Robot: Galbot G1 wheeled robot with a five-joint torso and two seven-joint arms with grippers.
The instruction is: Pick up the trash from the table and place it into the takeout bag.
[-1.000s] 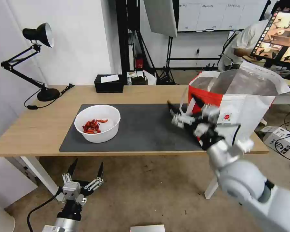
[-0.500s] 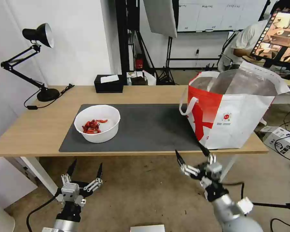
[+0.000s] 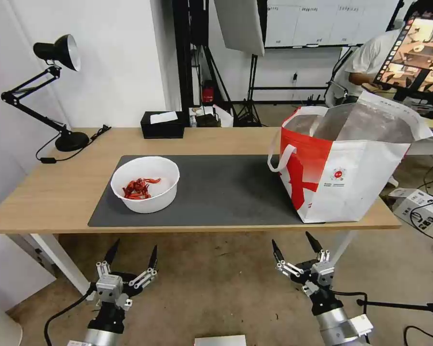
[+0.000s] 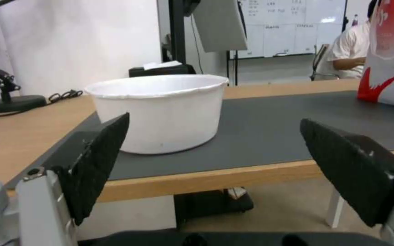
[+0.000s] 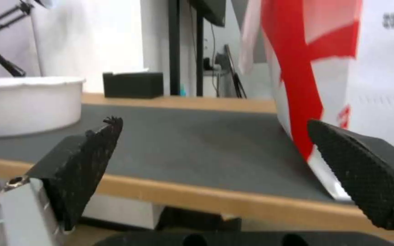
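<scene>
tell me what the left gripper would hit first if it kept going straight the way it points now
Probably the white bowl: the open left gripper sits just in front of the table, higher than its top, pointing toward the bowl. Depth is unclear.

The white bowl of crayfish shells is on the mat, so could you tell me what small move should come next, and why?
Probably raise the left gripper toward the white bowl. The bowl stands on the dark mat on the table's left part, nearest that arm; both grippers hang open in front of the table edge, the right gripper in front of the takeout bag.
</scene>
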